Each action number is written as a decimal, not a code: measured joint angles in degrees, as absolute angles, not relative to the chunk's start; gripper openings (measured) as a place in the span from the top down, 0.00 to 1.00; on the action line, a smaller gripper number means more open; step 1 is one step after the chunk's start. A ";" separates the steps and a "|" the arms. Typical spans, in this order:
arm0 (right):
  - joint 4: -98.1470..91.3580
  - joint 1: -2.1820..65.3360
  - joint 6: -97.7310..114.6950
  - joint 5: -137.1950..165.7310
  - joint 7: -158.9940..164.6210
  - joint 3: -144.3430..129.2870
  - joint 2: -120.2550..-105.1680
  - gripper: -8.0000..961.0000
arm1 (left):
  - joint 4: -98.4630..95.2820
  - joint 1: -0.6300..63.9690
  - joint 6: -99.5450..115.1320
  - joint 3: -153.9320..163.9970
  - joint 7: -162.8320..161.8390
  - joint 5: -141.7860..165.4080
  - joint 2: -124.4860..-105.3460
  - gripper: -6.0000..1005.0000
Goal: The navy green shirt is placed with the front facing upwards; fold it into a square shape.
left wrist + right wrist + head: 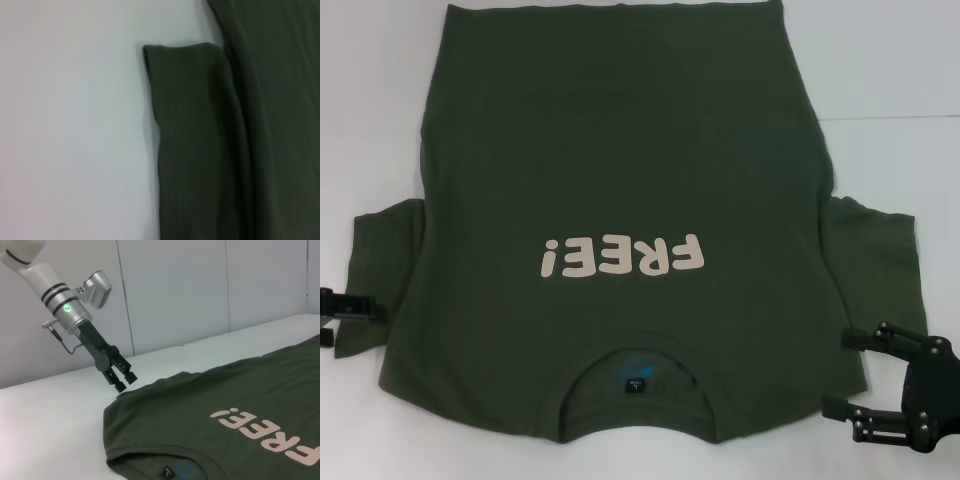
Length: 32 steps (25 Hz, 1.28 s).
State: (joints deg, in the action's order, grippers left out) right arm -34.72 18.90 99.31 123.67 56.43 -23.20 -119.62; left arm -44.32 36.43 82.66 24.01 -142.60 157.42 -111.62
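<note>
The navy green shirt (620, 150) lies flat on the white table, front up, with its cream "FREE!" lettering (623, 258) and its collar (636, 372) towards me. My left gripper (362, 314) hovers open just above the outer edge of the left sleeve (200, 150), holding nothing; it also shows in the right wrist view, the left gripper (125, 381) poised over the shirt's (200, 415) corner. My right gripper (844, 372) stands open beside the shirt's right shoulder, below the right sleeve (875, 250), with nothing between its fingers.
Bare white table (375, 110) surrounds the shirt on both sides. The shirt's hem reaches the far edge of the head view. Grey wall panels (175, 295) stand behind the table.
</note>
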 joint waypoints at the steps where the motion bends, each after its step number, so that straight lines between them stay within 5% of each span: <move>1: -34.72 18.92 99.29 123.66 56.43 -23.20 -119.61 0.05 | -44.33 36.54 82.71 24.03 -142.74 157.76 -111.56 0.09; 32: -34.72 19.30 99.25 123.68 56.42 -23.20 -119.53 0.05 | -44.39 36.82 81.54 26.44 -144.02 159.24 -111.88 0.09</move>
State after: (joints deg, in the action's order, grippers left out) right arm -34.72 19.30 99.25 123.68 56.43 -23.20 -119.53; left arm -44.39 36.82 81.54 26.44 -144.02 159.24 -111.88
